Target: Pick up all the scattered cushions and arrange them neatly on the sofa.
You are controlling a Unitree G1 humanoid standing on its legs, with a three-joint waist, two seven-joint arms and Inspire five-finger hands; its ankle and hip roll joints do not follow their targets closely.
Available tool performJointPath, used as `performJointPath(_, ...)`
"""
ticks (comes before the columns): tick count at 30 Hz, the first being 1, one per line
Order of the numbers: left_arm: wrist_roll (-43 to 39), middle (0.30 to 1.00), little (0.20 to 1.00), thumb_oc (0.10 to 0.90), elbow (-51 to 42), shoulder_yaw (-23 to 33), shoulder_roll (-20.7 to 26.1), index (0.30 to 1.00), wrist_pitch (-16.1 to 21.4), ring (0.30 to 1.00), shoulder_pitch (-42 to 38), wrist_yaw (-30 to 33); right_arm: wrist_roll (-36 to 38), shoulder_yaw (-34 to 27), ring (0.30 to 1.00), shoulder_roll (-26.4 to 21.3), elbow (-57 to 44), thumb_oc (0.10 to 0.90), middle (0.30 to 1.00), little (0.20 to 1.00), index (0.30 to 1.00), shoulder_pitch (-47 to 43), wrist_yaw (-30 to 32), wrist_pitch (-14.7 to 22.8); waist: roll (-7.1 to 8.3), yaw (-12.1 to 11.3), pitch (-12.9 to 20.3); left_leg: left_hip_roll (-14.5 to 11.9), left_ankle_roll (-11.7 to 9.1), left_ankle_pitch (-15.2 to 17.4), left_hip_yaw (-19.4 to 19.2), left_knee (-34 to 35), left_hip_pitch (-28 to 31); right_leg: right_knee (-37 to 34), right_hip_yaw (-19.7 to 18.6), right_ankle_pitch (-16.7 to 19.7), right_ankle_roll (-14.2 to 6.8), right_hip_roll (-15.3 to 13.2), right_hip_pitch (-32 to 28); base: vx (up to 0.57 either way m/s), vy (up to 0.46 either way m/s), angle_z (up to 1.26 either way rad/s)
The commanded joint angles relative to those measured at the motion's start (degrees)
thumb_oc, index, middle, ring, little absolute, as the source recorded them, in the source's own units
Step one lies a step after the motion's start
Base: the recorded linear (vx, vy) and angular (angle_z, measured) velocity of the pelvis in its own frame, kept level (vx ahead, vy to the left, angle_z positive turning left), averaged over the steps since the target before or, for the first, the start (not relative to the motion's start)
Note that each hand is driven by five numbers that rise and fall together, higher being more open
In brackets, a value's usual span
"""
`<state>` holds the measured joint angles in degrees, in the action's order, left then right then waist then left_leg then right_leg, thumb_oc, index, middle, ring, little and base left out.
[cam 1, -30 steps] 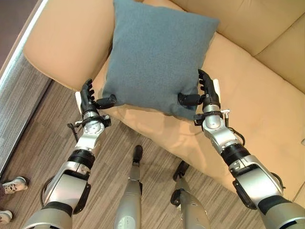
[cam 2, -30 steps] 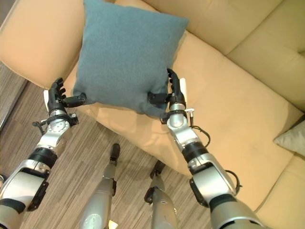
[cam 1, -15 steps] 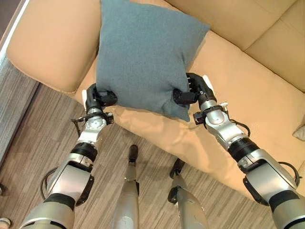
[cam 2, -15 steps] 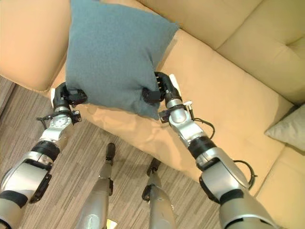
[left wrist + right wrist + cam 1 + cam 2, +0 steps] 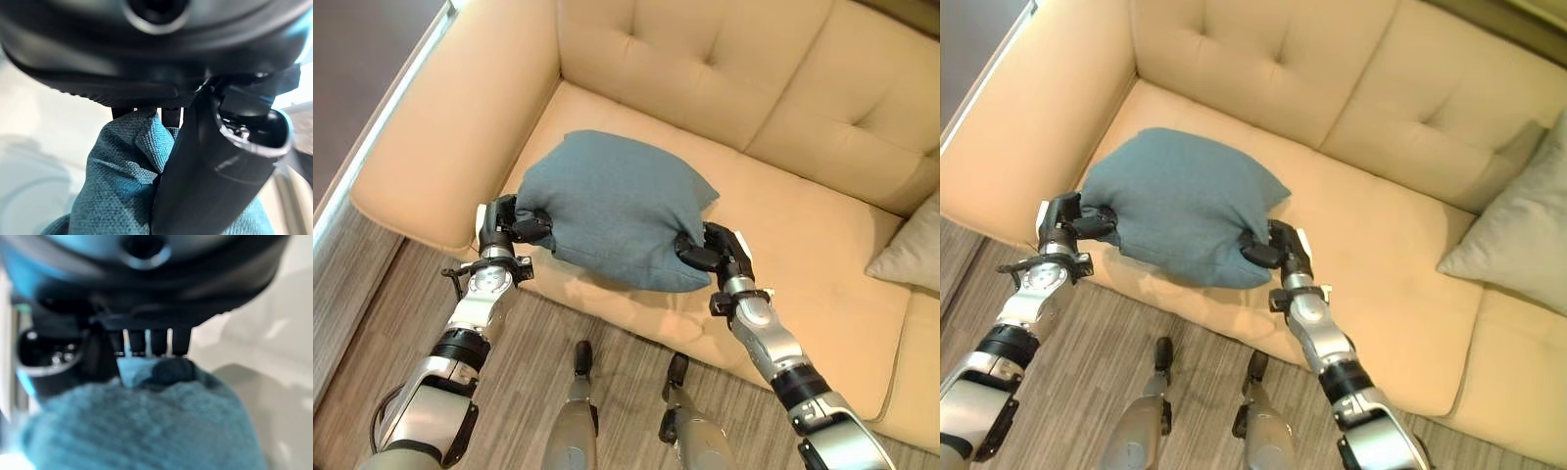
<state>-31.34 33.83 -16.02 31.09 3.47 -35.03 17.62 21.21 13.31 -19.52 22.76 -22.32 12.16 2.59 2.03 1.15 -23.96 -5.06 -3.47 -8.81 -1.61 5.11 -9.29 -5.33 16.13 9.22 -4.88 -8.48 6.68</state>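
**Blue-grey cushion held at both ends over the sofa seat**

We see the blue-grey cushion (image 5: 612, 210) gripped by both hands above the front part of the tan leather sofa (image 5: 783, 108), near its left armrest (image 5: 440, 127). The cushion bulges upward in the middle and sags slightly between the two grips.

Our left hand (image 5: 505, 221) has its fingers and thumb curled round the cushion's left corner; in the left wrist view the thumb (image 5: 205, 171) presses against a bunched fold of the blue fabric (image 5: 122, 186). Our right hand (image 5: 717, 253) pinches the cushion's lower right corner in the same way, and the right wrist view shows its fingers (image 5: 146, 340) closed over the top of the cloth (image 5: 142, 431).

The cushion's underside is just above or resting on the seat cushion (image 5: 793, 245); we cannot tell which. A second, beige-grey cushion (image 5: 1518, 225) leans against the sofa's back at the right end, well apart from the blue one. Striped wood-look flooring (image 5: 372, 333) runs in front of the sofa.
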Motion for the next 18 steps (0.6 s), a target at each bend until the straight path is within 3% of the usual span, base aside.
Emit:
performJointPath(1,2.0,0.3,0.3,0.4,-1.3,4.1,-1.8,0.3,7.2,0.3,-3.4,-0.4,-2.4,-4.4,0.3,-1.9,-6.8,0.4,0.3,0.3,0.3,4.5,0.9,6.5,-3.68,2.3,14.0,-0.2,-0.5,9.1,-1.2,-0.5,4.6,7.1,-1.1,-13.4,-2.6,-2.0,-3.3,0.11,-0.032,-0.27)
performJointPath(8,5.8,0.3,0.3,0.4,-0.9,4.3,-2.5,0.3,5.2,0.3,-0.8,-0.7,-4.7,-7.2,0.3,-3.1,-8.8,0.4,0.3,0.3,0.3,10.9,-0.2,5.0,-5.12,5.2,18.0,-2.7,-1.5,9.4,-3.1,-0.1,9.9,9.1,-3.2,-16.7,-1.4,0.4,-7.0,0.08,-0.106,-0.25)
performJointPath(14,7.3,0.3,0.3,0.4,-3.5,4.5,-4.1,0.3,4.9,0.3,4.0,-1.8,-4.5,-8.6,0.3,-3.2,-11.1,0.4,0.3,0.3,0.3,14.5,-1.2,5.0,-5.4,5.9,18.5,-5.0,-2.6,8.9,-4.0,-1.7,11.0,8.8,-4.2,-18.3,0.4,2.8,-9.0,0.02,-0.149,-0.1)
performJointPath(16,7.8,0.3,0.3,0.4,-4.1,4.6,-4.4,0.3,4.8,0.3,5.2,-2.2,-4.2,-9.0,0.3,-3.1,-11.6,0.4,0.3,0.3,0.3,15.0,-1.5,5.3,-5.12,6.0,18.1,-5.5,-2.7,9.3,-3.9,-5.1,10.2,8.6,-4.5,-18.7,0.9,3.1,-9.5,-0.05,-0.127,0.0)
performJointPath(17,8.1,0.3,0.3,0.4,-5.3,4.7,-4.9,0.3,4.8,0.3,6.0,-2.5,-3.5,-9.7,0.3,-3.3,-12.3,0.4,0.3,0.3,0.3,15.6,-1.5,6.1,-3.84,5.6,15.9,-6.4,-3.0,7.3,-2.8,-14.7,5.5,8.6,-5.0,-19.1,2.7,3.4,-10.4,-0.11,-0.178,-0.02)
performJointPath(18,7.9,0.3,0.3,0.4,-6.0,4.9,-5.1,0.3,5.0,0.3,6.2,-2.5,-3.2,-9.9,0.3,-3.4,-12.7,0.4,0.3,0.3,0.3,15.6,-1.2,6.2,-3.59,5.4,14.7,-6.2,-2.8,6.4,-0.9,-19.9,2.6,9.0,-5.2,-19.3,3.4,3.7,-10.6,-0.12,-0.178,0.02)
